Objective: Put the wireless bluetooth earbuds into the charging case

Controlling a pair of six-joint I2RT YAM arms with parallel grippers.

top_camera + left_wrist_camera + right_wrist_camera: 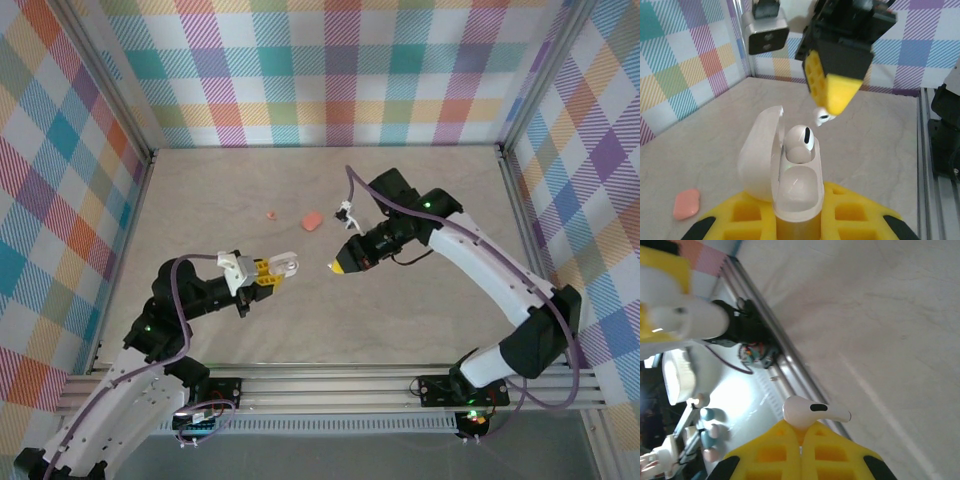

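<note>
Left tool clenched on the open white case, one earbud seated inside; just above, right tool pinches a second earbud; beyond, a pink case lies on the bench.

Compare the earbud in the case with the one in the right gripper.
The seated earbud sits in the open case, stem hidden; the held earbud is pinched by the right gripper, clear of the case, stem exposed. Both are glossy white with a dark vent.
</note>
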